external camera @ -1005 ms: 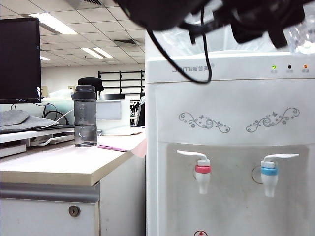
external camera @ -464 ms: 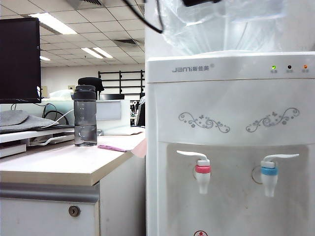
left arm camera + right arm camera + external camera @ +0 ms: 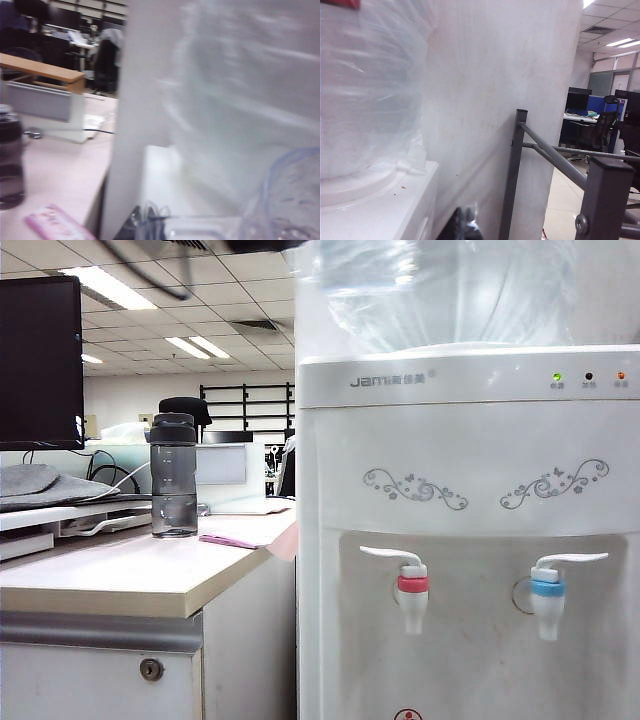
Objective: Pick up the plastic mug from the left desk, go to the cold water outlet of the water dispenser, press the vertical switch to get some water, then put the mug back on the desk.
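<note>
Though blurred in the left wrist view, looks like a firm hold: left hand (image 3: pixel 150 225) clenched, with the clear mug (image 3: pixel 287 195) pressed right against it, apparently gripped by the handle side. Up high beside the big jug (image 3: pixel 450 290) on top of the dispenser (image 3: pixel 460 440), so partly out of the exterior view, and well above the blue tap (image 3: pixel 547 602). Not yet under the nozzle; no water drawn.

Right hand (image 3: pixel 462 225) parked close to the jug and the wall, nothing in it that can be made out; clenched shut.

Risks from here, as a judgement:
- Clipping the jug or the dispenser's top edge on the way down, given how close the mug sits to both.
- Twisting or slipping in the grip, since thin slick plastic gives little purchase.
- Drifting to the red tap (image 3: pixel 412 595) instead of the blue one; same shape, side by side.
- Pushing the lever (image 3: pixel 572 560) with the mug off-centre, sending water down the front panel.
- Tilting a filled mug on the return, or knocking the grey bottle (image 3: pixel 173 475) or pink packet (image 3: pixel 55 222) on the worktop (image 3: pixel 120 580).
</note>
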Controlling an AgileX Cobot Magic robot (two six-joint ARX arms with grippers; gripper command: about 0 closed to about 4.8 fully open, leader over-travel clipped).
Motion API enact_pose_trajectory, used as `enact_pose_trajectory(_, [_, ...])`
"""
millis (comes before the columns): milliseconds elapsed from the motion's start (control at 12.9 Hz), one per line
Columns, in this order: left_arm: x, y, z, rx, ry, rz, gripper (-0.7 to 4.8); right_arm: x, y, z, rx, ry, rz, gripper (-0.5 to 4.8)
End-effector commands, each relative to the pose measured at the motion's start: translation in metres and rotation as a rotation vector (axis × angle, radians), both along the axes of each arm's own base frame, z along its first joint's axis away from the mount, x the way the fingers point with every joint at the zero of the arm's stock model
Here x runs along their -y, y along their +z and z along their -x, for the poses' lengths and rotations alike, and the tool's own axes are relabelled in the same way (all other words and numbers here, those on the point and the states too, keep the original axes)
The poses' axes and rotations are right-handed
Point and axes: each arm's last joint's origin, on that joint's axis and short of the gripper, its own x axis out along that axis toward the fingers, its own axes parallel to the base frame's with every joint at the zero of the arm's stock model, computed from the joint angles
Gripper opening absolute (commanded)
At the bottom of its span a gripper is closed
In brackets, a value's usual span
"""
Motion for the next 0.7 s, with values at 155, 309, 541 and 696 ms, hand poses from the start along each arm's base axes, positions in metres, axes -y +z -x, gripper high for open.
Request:
enact_pose_trajectory(155, [-0.052, 0.000, -0.034, 0.027, 0.169, 0.047, -0.05, 0.000, 0.000, 0.000, -0.009, 0.000, 0.001, -0.01])
enact_pose_trajectory(309, [-0.080, -0.001, -0.057, 0.037, 0.213, 0.047, -0.05, 0.000, 0.000, 0.000, -0.010, 0.000, 0.001, -0.01])
enact_pose_trajectory(541, [-0.116, -0.009, -0.083, -0.014, 0.238, 0.017, -0.05, 0.000, 0.000, 0.000, -0.010, 0.000, 0.001, -0.01])
enact_pose_trajectory(696, [-0.130, -0.014, -0.089, -0.036, 0.243, 0.040, -0.05, 0.000, 0.000, 0.000, -0.010, 0.000, 0.001, -0.01])
